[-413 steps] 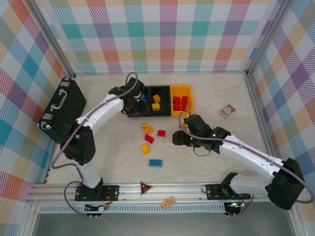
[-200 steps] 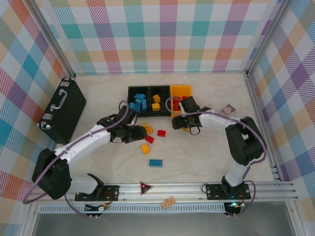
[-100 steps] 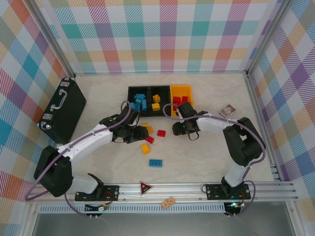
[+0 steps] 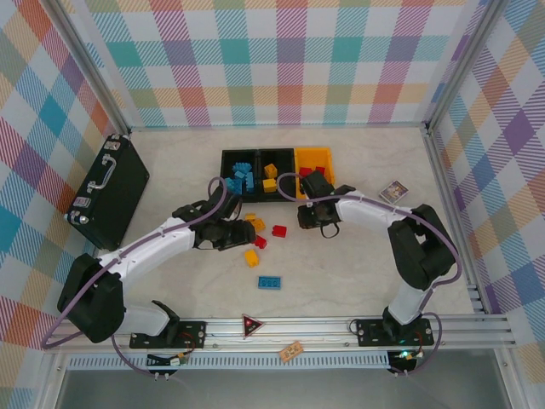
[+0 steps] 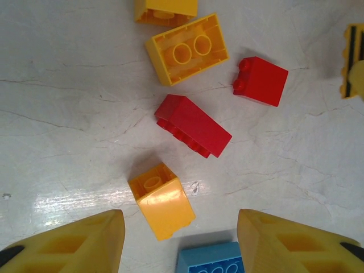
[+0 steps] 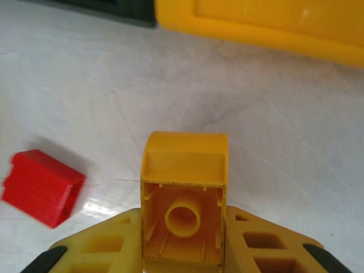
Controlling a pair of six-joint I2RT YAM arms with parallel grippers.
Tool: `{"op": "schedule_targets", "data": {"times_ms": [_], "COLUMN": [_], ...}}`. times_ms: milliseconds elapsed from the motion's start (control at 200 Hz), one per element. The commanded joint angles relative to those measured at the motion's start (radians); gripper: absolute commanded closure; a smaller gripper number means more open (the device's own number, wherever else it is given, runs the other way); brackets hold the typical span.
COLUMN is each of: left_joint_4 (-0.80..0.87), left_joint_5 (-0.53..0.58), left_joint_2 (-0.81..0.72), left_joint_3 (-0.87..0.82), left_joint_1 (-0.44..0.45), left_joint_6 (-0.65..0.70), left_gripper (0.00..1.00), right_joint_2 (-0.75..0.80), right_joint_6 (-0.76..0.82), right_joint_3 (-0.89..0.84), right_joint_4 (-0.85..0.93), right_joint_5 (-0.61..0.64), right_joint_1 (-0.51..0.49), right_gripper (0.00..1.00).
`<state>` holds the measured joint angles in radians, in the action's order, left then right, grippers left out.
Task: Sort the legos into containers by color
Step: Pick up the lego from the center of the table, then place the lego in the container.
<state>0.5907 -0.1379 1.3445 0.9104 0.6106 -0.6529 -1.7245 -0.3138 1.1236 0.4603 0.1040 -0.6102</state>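
Right gripper pinches a yellow brick by its flanks, hollow side facing back. It looks ready to carry to the containers at twelve o'clock. Left gripper hangs spread over loose legos, with a small yellow lego between its fingers, seemingly lined up for picking.

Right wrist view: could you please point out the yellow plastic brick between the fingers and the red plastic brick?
yellow plastic brick point(image 6: 183, 205), right wrist view, hollow underside.
red plastic brick point(image 6: 40, 190), right wrist view, broad face.
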Motion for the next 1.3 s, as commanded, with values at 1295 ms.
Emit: {"op": "schedule_targets", "data": {"times_ms": [1295], "left_joint_4": [-0.093], "left_joint_5": [0.041], "left_joint_2": [-0.147], "left_joint_3": [-0.090], "left_joint_1": [0.011], "left_joint_6": [-0.120], "left_gripper": [0.45], "right_joint_2": [-0.641], "right_joint_6": [-0.091], "right_joint_3": [1.119], "right_joint_4": [0.482], "right_joint_5": [0.109], "right_joint_1": [-0.012], "right_gripper": [0.58]}}
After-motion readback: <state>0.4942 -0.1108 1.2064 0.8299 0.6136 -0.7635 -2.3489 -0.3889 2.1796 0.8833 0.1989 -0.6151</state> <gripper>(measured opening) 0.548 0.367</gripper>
